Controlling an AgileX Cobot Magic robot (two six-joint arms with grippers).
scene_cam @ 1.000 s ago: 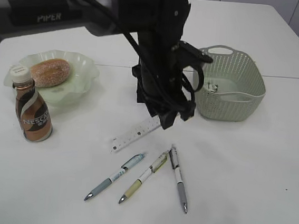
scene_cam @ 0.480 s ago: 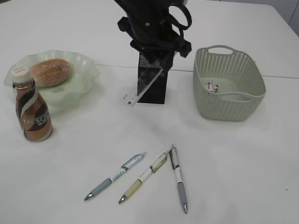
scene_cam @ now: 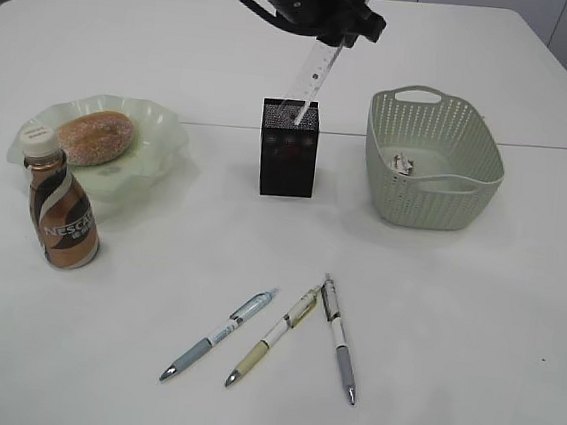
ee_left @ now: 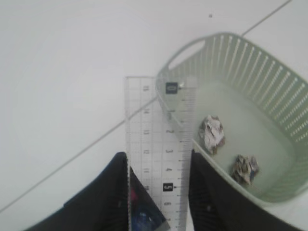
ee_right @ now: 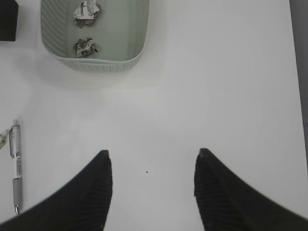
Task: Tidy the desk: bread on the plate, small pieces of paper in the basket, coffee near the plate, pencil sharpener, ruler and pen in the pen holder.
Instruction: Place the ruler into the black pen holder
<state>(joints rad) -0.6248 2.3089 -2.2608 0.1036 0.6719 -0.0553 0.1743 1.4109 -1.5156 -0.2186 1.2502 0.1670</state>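
Observation:
My left gripper (scene_cam: 330, 34) is shut on the clear ruler (scene_cam: 313, 79), which hangs steeply tilted with its lower end at the mouth of the black mesh pen holder (scene_cam: 286, 163). In the left wrist view the ruler (ee_left: 159, 139) sits between both fingers (ee_left: 108, 192), with the pen holder (ee_left: 144, 214) showing under it. The bread (scene_cam: 93, 137) lies on the green plate (scene_cam: 160, 160), and the coffee (scene_cam: 61, 206) stands just in front. Three pens (scene_cam: 274, 334) lie on the desk (scene_cam: 472, 341). Paper pieces (ee_right: 85, 46) lie in the basket (scene_cam: 431, 202). My right gripper (ee_right: 153, 159) is open over bare desk. The pencil sharpener is out of view.
The basket (ee_left: 250, 67) stands right of the pen holder, close to the ruler's far end in the left wrist view. One pen (ee_right: 16, 163) lies left of the right gripper. A seam (scene_cam: 551, 148) crosses the desk behind the basket.
The left arm has lifted the ruler off the desk, raised it and swung it from flat to nearly upright over the pen holder. Nothing else on the desk has moved.

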